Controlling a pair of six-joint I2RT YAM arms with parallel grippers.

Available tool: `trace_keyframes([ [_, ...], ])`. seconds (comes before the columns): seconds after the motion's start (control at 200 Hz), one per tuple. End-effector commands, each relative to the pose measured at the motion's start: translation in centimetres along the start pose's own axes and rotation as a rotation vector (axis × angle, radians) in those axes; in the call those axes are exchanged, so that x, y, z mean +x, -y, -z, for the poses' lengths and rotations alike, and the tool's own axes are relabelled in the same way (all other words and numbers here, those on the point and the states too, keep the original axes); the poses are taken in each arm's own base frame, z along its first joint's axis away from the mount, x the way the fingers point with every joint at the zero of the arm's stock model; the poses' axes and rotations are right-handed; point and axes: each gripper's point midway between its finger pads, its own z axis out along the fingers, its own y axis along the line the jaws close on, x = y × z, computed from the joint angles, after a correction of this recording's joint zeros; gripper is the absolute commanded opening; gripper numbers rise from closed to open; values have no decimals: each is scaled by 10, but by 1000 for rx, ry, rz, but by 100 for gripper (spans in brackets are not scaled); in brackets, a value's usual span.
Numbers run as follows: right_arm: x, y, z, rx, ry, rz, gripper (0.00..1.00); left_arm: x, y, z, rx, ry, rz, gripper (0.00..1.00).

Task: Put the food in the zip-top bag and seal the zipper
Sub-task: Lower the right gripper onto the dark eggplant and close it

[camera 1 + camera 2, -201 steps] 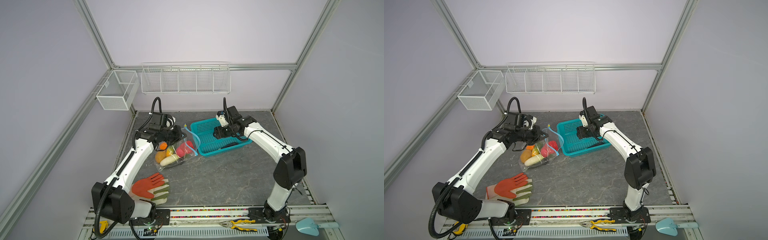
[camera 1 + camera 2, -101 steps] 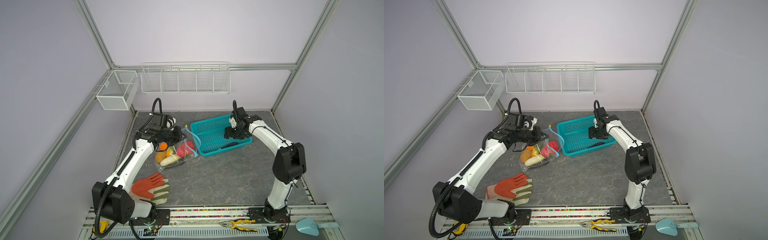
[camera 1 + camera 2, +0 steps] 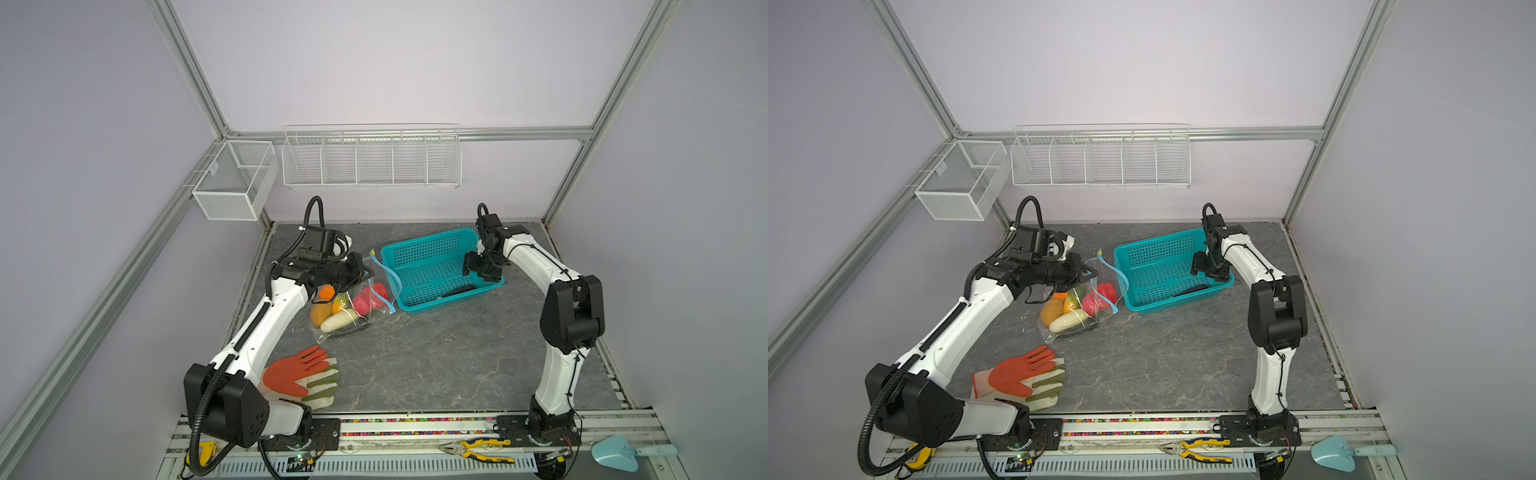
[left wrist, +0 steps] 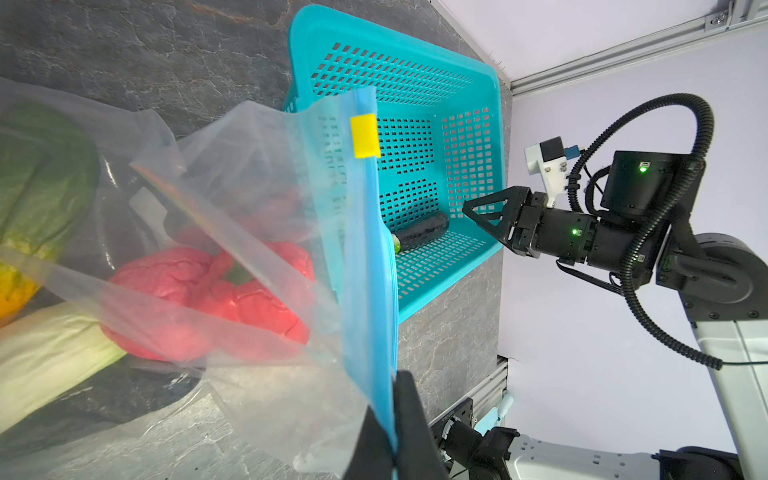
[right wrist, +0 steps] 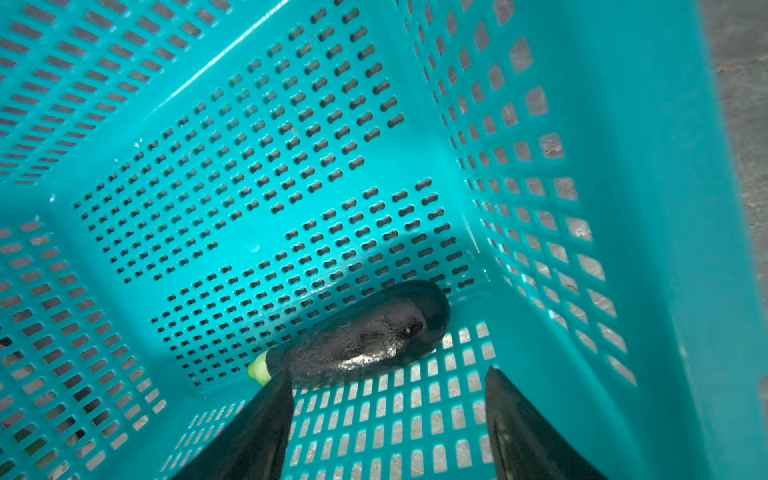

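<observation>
Teal basket [image 3: 428,240]: rigid, perforated, steep-walled; the spread, empty right gripper [image 5: 386,372] could be fouled on the wall. Zip-top bag [image 4: 249,166]: thin, crinkly, part-filled, beside the basket; its mouth could be collapsed by a tug. Eggplant [image 5: 365,332]: glossy, tapered, lodged in the basket corner; a slip is judged likely. Zipper [image 4: 365,257]: blue strip, pinched by the clenched left gripper [image 4: 390,395]. Slider [image 4: 365,137]: small, yellow.
</observation>
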Motion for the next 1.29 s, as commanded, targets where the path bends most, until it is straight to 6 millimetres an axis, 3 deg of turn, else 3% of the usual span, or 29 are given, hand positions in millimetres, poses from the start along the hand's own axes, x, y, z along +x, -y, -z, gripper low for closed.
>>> trace_keyframes([
  [0.0,7,6,-2,43,-67,-9,76,-3,7,2,17,-6,-25,0],
  [0.21,15,6,-8,47,-123,-78,80,-4,7,0,15,-1,-24,0],
  [0.47,6,-4,-8,12,-116,-143,81,-5,6,-3,16,-7,-22,0],
  [0.695,7,4,-21,89,-165,-216,81,-5,5,-3,14,-9,-24,0],
  [1.289,8,-16,-54,33,-171,-280,80,-3,1,-7,12,-14,-20,0],
])
